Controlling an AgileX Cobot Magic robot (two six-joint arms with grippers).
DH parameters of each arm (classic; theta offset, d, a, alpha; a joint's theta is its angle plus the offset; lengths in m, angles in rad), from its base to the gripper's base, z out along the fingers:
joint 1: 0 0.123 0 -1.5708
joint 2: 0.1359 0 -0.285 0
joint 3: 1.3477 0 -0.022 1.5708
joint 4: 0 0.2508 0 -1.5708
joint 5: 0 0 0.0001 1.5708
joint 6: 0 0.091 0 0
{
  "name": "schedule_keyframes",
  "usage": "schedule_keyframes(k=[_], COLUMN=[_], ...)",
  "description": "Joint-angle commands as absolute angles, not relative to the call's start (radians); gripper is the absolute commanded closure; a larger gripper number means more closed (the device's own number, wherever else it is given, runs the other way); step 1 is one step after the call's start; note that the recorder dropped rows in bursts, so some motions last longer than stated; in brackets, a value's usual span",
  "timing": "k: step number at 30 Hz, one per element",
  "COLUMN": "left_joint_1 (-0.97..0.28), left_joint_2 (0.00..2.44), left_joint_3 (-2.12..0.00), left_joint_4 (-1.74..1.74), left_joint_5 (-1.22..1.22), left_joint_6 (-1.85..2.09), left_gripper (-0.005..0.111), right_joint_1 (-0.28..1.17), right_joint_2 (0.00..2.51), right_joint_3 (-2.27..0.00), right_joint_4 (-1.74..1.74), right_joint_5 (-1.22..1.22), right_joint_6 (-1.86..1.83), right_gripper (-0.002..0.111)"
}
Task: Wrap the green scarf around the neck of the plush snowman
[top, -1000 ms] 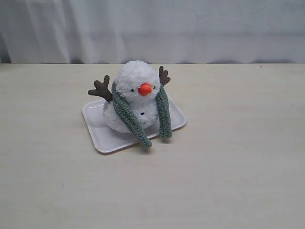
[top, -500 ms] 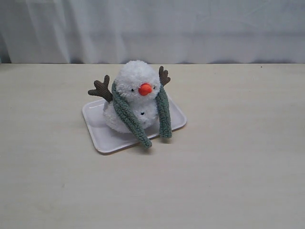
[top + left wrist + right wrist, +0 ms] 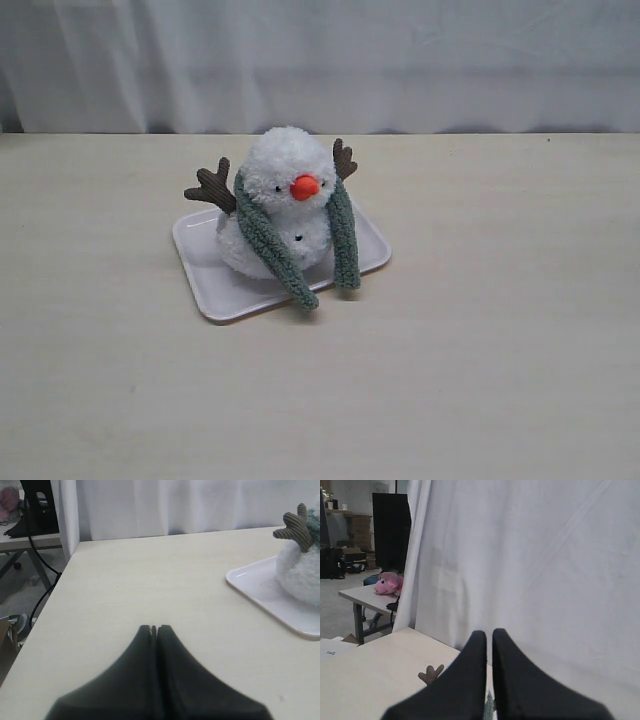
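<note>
Matte black fingers [image 3: 175,672] tapering to blunt tips.

frontal exterior view, all share plush snowman [image 3: 283,165]

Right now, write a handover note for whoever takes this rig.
Left gripper: jaws shut, empty, apart from the tray.
Right gripper: jaws shut, empty.
Snowman sits on the tray.
Done: scarf lies round its neck, both ends hanging down the front, uncrossed.
Left: probably nothing, unless the ends should be crossed.

Both pairs of jaws closed, empty.
</note>
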State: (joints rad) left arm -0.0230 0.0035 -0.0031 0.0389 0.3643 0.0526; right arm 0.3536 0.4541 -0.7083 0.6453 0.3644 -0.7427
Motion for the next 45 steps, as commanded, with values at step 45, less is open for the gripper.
schedule_keyframes(k=[45], left_joint_1=[-0.023], left_joint_2=[0.0], left_joint_3=[0.0], left_joint_4=[0.04], left_joint_5=[0.354], left_joint_6=[0.049], left_gripper=[0.107], right_joint_1=[0.091], right_joint_2=[0.0], right_joint_3=[-0.703], right_joint_4=[-0.105], right_joint_5=[0.368], right_joint_6=[-0.736], right_gripper=[0.104])
